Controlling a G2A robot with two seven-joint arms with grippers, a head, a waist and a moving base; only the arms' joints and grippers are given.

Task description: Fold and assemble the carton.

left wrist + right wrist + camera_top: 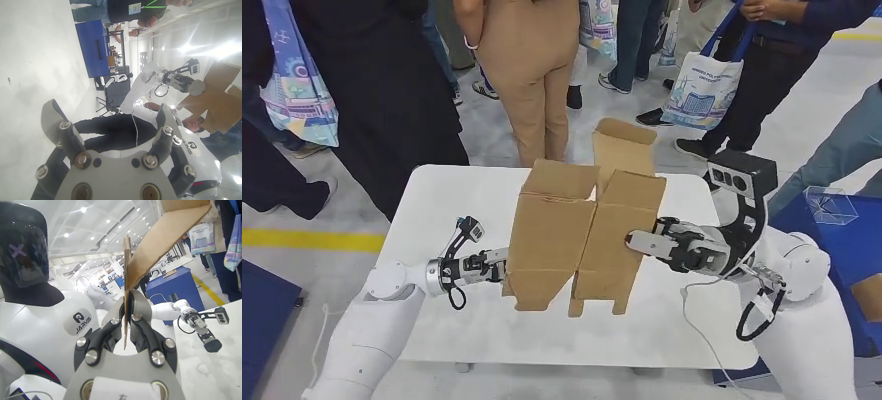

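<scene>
The right tool (127,306) pinches a flap of the carton (582,235), held up over the desk (442,210). The left tool (106,109) gapes wide near its other side, seemingly not touching.

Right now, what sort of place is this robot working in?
Probably an exhibition or demo hall: rows of ceiling lights overhead, another white robot near a blue cabinet, and a yellow floor line past the table.

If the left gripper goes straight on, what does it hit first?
Likely nothing close: its wrist view shows the left gripper aimed past the carton, off to one side. From above they look adjacent, so depth is unclear.
</scene>
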